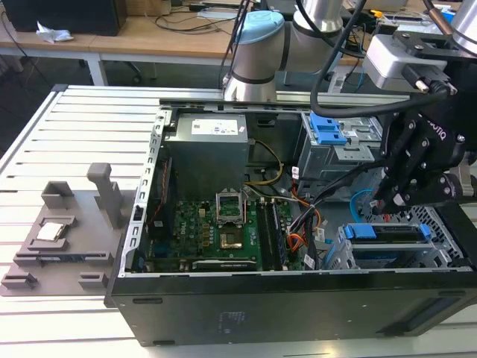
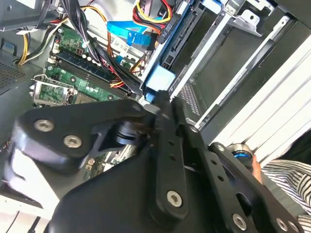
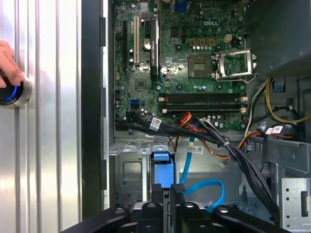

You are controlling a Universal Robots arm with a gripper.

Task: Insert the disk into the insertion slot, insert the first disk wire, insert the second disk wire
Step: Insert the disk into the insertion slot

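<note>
The disk (image 1: 384, 231), in its bright blue carrier, sits inside the insertion slot (image 1: 339, 255), the silver perforated cage at the case's corner on the exterior view's right. My gripper (image 1: 389, 200) hangs just above that cage. In the first wrist view the gripper (image 3: 167, 195) is still partly open by the black plug of a blue disk wire (image 3: 206, 187), right behind the carrier's blue tab (image 3: 162, 170). In the second wrist view the gripper (image 2: 163, 103) points at the same blue tab (image 2: 158, 80). A bundle of black and coloured wires (image 3: 214, 138) runs past it.
The open computer case holds a green motherboard (image 1: 216, 231), a grey power supply (image 1: 205, 149) and a taller cage with a blue latch (image 1: 328, 130). A grey fixture plate (image 1: 59, 231) lies on the slatted table. A person's hand (image 3: 7, 63) rests on a blue-lit button (image 3: 12, 93).
</note>
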